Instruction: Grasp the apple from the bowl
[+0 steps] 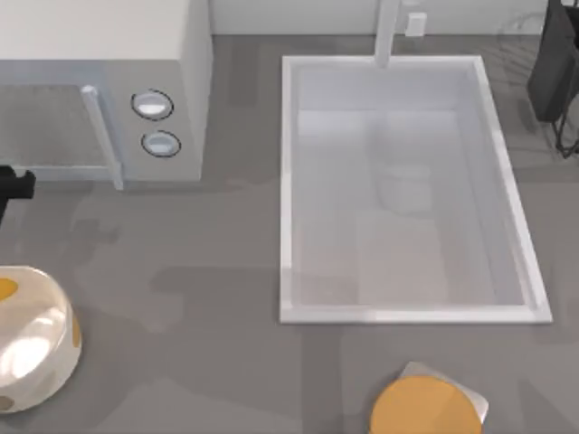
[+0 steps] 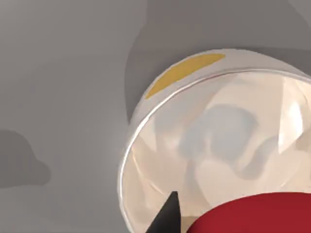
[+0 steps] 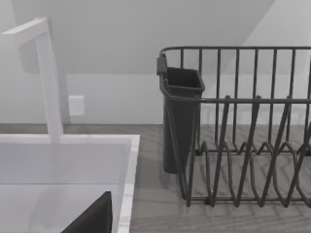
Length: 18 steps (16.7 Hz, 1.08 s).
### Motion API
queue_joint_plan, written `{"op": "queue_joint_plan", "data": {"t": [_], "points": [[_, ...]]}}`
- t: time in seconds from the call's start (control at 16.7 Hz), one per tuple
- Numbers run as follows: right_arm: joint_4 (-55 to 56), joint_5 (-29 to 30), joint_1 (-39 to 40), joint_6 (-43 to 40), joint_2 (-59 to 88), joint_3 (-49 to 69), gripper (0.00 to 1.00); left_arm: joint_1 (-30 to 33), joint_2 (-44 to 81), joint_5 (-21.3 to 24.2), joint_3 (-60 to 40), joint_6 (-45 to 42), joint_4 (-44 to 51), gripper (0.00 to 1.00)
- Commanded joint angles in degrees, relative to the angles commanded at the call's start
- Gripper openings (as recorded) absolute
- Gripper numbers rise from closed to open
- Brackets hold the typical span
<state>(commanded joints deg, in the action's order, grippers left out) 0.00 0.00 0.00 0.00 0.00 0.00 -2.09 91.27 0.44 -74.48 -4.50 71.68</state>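
The bowl [image 1: 27, 336], cream-white and glossy with orange-yellow spots, stands at the table's front left corner, partly cut by the picture's edge. In the left wrist view its rim [image 2: 141, 121] and pale shiny inside are very close. The red apple [image 2: 252, 213] bulges in front of that inside, next to a dark tip of my left gripper [image 2: 167, 216]. I cannot tell whether the apple rests in the bowl or is held. A black part of my left arm [image 1: 14, 185] sits at the left edge, behind the bowl. My right arm [image 1: 556, 63] is out of the top view.
A white sink basin [image 1: 407, 312] with a tap [image 1: 387, 32] fills the middle of the table. A microwave [image 1: 136, 90] stands at the back left. An orange disc on a grey base [image 1: 423, 407] lies at the front. A dark wire dish rack [image 3: 243, 136] stands beside the sink.
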Motion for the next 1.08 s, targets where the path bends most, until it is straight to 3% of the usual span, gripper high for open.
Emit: {"op": "queue_joint_plan", "data": {"t": [0.24,0.42,0.84,1.08], "points": [[0.0,0.0,0.0,0.0,0.0,0.0,1.00,0.3,-1.8,0.0,-15.9,0.3,17.5,0.00],[0.0,0.0,0.0,0.0,0.0,0.0,1.00,0.4,-3.2,0.0,-23.1,0.5,24.8,0.00],[0.0,0.0,0.0,0.0,0.0,0.0,1.00,0.3,-3.4,-0.1,-24.9,0.6,26.5,0.00],[0.0,0.0,0.0,0.0,0.0,0.0,1.00,6.7,1.2,-0.1,-25.1,7.0,23.4,0.00]]}}
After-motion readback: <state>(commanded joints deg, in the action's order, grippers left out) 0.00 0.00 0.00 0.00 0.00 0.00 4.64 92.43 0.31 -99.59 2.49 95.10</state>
